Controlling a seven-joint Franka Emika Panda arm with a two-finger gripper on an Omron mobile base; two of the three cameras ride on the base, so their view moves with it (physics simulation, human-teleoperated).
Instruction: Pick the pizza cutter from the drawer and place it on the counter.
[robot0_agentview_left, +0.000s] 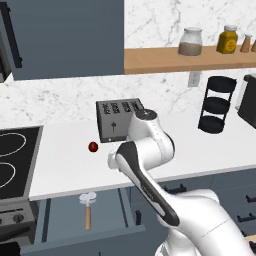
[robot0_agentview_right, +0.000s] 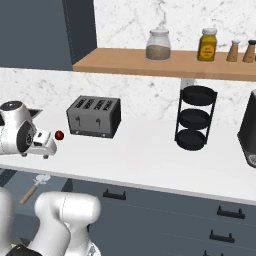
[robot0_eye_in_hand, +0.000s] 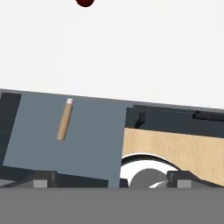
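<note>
The pizza cutter lies in the open blue-grey drawer, its pale wheel toward the counter and its tan handle toward me. In the hand view its handle shows on the drawer floor, while the wheel is hidden under the edge of the white counter. My gripper hovers over the counter's front edge, above the drawer and to the right of the cutter. It is open, its fingertips are wide apart and nothing sits between them.
On the counter a small dark red ball lies in front of a grey toaster. A black stovetop is at the left and a black tiered rack at the right. Jars stand on the wooden shelf.
</note>
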